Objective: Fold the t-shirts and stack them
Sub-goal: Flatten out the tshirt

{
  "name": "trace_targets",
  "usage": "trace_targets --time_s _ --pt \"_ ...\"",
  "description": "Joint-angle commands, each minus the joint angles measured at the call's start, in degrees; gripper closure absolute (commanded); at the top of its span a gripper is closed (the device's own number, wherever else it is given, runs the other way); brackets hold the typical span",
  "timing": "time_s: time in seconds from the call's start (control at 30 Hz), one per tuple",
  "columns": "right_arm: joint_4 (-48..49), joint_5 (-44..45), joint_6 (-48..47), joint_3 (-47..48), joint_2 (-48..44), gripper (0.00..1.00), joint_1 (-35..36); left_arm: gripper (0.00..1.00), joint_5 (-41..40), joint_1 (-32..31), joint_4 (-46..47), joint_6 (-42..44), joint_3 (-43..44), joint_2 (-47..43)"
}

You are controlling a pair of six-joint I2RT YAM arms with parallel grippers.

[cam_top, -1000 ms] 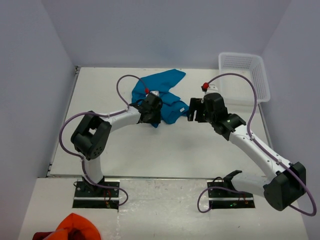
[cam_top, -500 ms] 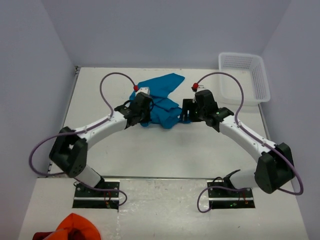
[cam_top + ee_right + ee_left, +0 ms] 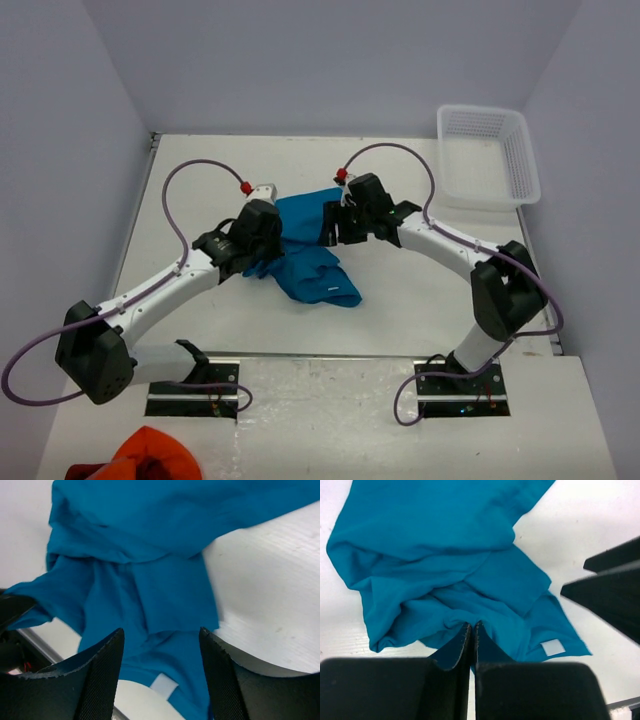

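Note:
One teal-blue t-shirt lies bunched and wrinkled on the white table, mid-centre. My left gripper is at its left edge, shut on a fold of the shirt; the fingertips pinch the cloth. My right gripper is open over the shirt's far right part, its jaws spread wide above the cloth, holding nothing. A white tag shows near the shirt's hem and also shows in the right wrist view. The right gripper's fingers appear in the left wrist view.
A white plastic basket stands at the back right of the table. An orange-red bunched cloth lies off the table at the front left. Both arms reach inward over the table's middle.
Both grippers have moved left. The shirt has been dragged from the back centre toward the middle, with the left gripper holding it. The right gripper is now over the shirt.

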Motion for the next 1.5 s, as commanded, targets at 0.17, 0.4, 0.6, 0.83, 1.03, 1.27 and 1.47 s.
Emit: trace_targets --time_s 0.17,0.4,0.6,0.83,1.03,1.27,1.47 --pt "3.6 -1.8 5.3 -3.9 -3.7 0.41 8.9 1.00 1.5 -0.3 3.6 -0.3 -2.1 4.1" --pt "4.4 2.9 7.0 -7.2 -1.0 0.42 11.0 1.00 2.4 -0.3 4.3 0.0 -2.0 4.5" --pt "-12.2 19.1 4.8 8.9 7.9 0.18 7.9 1.00 2.6 -0.2 3.7 -0.5 -3.6 2.0" --pt "-18.3 18.7 4.8 23.7 17.7 0.18 -2.1 1.00 2.6 -0.3 1.2 -1.1 -5.2 -2.5" --pt "-24.0 16.0 4.3 32.3 25.6 0.18 -8.7 1.00 2.4 -0.3 -0.9 -1.4 -6.3 -5.6" --pt "-29.8 13.7 2.0 43.7 34.5 0.19 -11.1 1.00 4.9 -0.5 -0.5 -2.4 -7.4 -7.0" --pt "-29.8 10.2 2.2 47.9 37.5 0.19 -12.0 1.00 6.8 -0.8 -1.4 -3.3 -8.7 -10.9"
